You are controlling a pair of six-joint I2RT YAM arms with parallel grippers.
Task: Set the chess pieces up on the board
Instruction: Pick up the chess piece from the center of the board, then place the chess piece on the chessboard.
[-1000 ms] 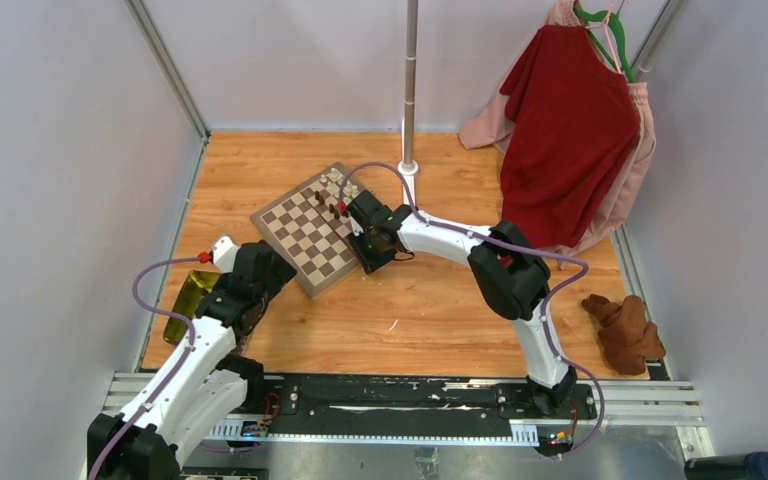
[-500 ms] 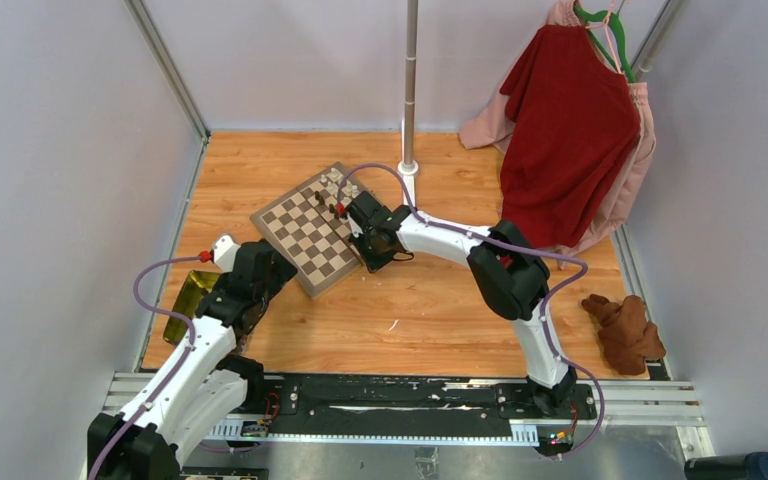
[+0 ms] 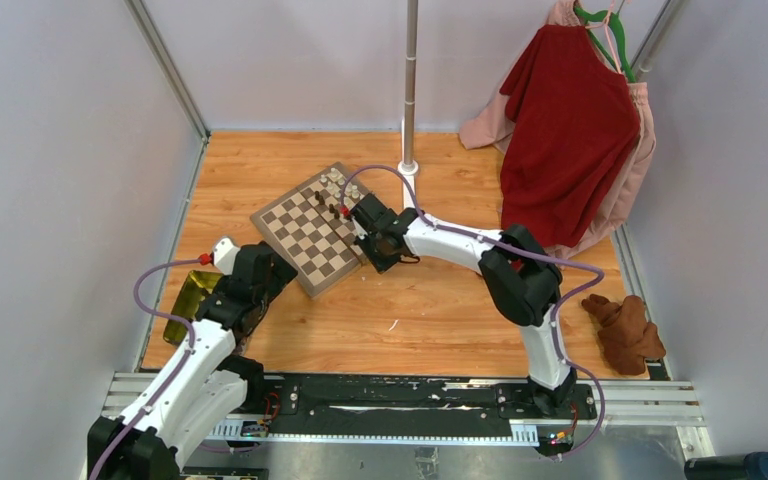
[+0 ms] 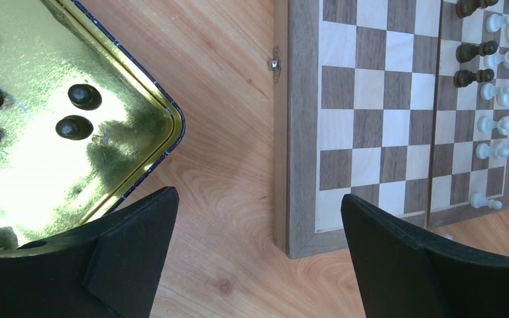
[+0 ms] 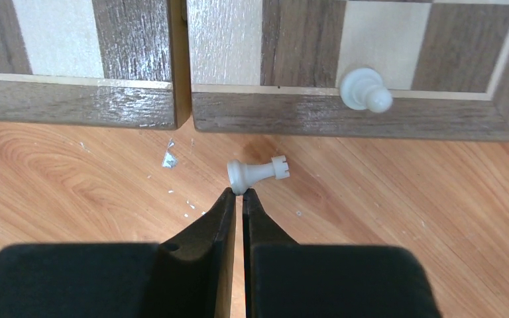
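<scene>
Basically the wooden table [image 3: 440,300] carries everything, with the board [image 3: 305,235] lying skewed on its far-left part. White chess pieces [image 4: 497,122] stand in rows along the board's far side with a few dark ones next to them. More dark pieces [image 4: 75,127] sit in the shiny yellow tray [image 4: 166,119], off the board's near corner.

The left pincer [image 4: 258,258] is spread wide and grasps nothing. It hangs above bare table between tray and board, well apart from the action.

The right pincer [image 5: 240,193] is down at the board's right edge and clenched, with only a thin slit between its fingers and nothing in that slit.

The thing that matters is a white rook [image 5: 258,173], tipped over on the table just outside the board rim. A white pawn [image 5: 366,91] stands at the rim edge of the light square next to the corner one, beyond it. In the right wrist view the rook lies straight ahead of the fingertips with its base touching them. Its long axis runs sideways across the pincer's line, crown pointing right.

My read is that the closure caught no rook. The right arm is far nearer, so a regrasp looks like its job: reopen, advance slightly, straddle the stem.
</scene>
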